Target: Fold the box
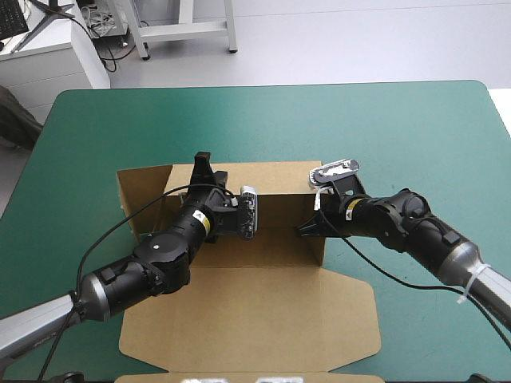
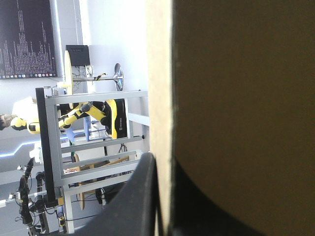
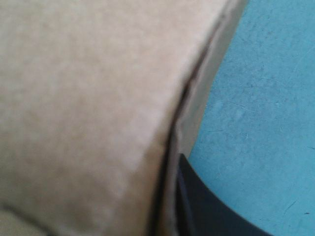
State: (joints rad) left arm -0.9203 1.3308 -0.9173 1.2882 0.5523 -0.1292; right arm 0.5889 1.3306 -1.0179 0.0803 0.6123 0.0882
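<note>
Bright, even light from above covers the table (image 1: 415, 128); only soft, faint shadows lie on the box (image 1: 271, 307). In the right wrist view its board is blurred; in the left it stands dark against a bright room.

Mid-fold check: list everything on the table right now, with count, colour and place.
box: one, brown, middle of the table, walls partly raised, lid flat toward the near edge.
table cover: one, teal-green, under the box.
left claw: one, black, shut on the box's far wall, toward its left corner.
right claw: one, black, closing on the box's right wall.
</note>
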